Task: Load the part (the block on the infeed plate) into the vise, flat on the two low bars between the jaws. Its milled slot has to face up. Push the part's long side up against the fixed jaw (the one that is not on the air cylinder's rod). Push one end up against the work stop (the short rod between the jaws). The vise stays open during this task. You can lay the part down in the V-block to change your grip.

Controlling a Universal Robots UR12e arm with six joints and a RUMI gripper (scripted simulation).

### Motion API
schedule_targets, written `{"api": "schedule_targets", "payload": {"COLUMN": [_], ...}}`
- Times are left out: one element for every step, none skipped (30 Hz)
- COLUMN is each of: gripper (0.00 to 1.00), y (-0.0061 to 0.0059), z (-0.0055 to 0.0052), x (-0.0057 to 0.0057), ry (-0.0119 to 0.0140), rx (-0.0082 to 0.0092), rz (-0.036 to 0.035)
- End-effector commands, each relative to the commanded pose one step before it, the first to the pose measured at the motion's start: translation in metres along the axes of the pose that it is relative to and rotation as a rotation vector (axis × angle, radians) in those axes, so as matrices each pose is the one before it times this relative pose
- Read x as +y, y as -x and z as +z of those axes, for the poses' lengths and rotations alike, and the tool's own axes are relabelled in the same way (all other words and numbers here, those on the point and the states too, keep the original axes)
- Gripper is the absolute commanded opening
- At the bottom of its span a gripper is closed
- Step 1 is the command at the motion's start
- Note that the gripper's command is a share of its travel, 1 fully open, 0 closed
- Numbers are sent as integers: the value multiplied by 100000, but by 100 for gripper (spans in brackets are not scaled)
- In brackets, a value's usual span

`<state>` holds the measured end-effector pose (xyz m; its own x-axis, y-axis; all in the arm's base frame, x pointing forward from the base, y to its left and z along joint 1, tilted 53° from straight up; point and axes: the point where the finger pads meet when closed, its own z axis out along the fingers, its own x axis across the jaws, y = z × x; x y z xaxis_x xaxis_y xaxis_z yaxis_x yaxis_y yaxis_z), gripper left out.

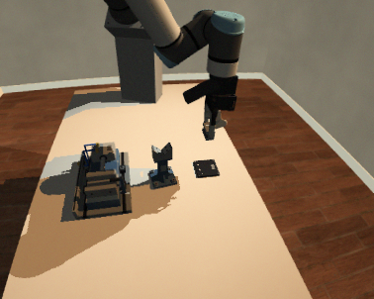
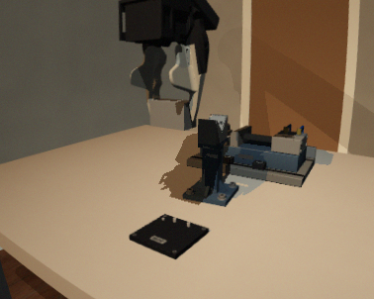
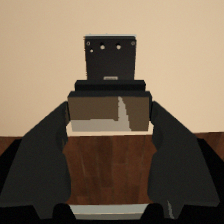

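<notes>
My gripper (image 1: 209, 131) (image 2: 171, 108) (image 3: 110, 102) is shut on the part, a grey block (image 2: 166, 115) (image 3: 95, 107), held in the air behind the infeed plate as the top camera sees it. The wrist view shows one jaw at each end of the block; I cannot tell where its slot faces. The dark infeed plate (image 1: 205, 168) (image 2: 168, 238) (image 3: 110, 62) is empty. The V-block (image 1: 162, 163) (image 2: 213, 165) stands empty between plate and vise. The vise (image 1: 103, 185) (image 2: 270, 159) stands beyond it, with no part in its open jaws. The work stop is too small to make out.
All fixtures stand on the pale table (image 1: 201, 238) (image 2: 77, 188). The part hangs near the table's right edge in the top view. The robot's grey pedestal (image 1: 137, 69) is at the back. The V-block's upright post rises between the infeed plate and the vise.
</notes>
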<state>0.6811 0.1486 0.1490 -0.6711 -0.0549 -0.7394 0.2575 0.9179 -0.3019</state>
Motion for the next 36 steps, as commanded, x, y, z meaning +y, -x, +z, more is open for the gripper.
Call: {"api": "schedule_targets", "payload": {"gripper": [0, 0, 0, 0, 0, 0, 0, 0, 0, 0, 0, 0, 0, 0, 0, 0, 0, 0, 0, 0, 0, 0, 0, 0, 0, 0, 0, 0, 0, 0, 0, 0, 0, 0, 0, 0], "y": [29, 0, 0, 0, 0, 0, 0, -1, 0, 0, 0, 0, 0, 0, 0, 0, 0, 0, 0, 0, 0, 0, 0, 0, 0, 0, 0, 0, 0, 0, 0, 0, 0, 0, 0, 0], "z": [-1656, -258, -244, 0, 0, -230, -216, -202, -188, -174, -160, -146, -132, -119, -106, -93, -81, -69, -58, -48, 0, 0, -38, -29, -21, -15, -9, -5, -2, 0, 0, 0, 0, 0, 0, 0], "x": [18, 0, 0, 0, 0, 0, 0, 0, 0, 0, 0, 0, 0, 0, 0, 0, 0, 0, 0, 0, 0, 0, 0, 0, 0, 0, 0, 0, 0, 0, 0, 0, 0, 0, 0, 0], "ry": [26, 0, 0, 0, 0, 0, 0, 0, 0, 0, 0, 0, 0, 0, 0, 0, 0, 0, 0, 0, 0, 0, 0, 0, 0, 0, 0, 0, 0, 0, 0, 0, 0, 0, 0, 0], "rx": [11, 0, 0, 0, 0, 0, 0, 0, 0, 0, 0, 0, 0, 0, 0, 0, 0, 0, 0, 0, 0, 0, 0, 0, 0, 0, 0, 0, 0, 0, 0, 0, 0, 0, 0, 0], "rz": [25, 0, 0, 0, 0, 0, 0, 0, 0, 0, 0, 0, 0, 0, 0, 0, 0, 0, 0, 0, 0, 0, 0, 0, 0, 0, 0, 0, 0, 0, 0, 0, 0, 0, 0, 0]}}
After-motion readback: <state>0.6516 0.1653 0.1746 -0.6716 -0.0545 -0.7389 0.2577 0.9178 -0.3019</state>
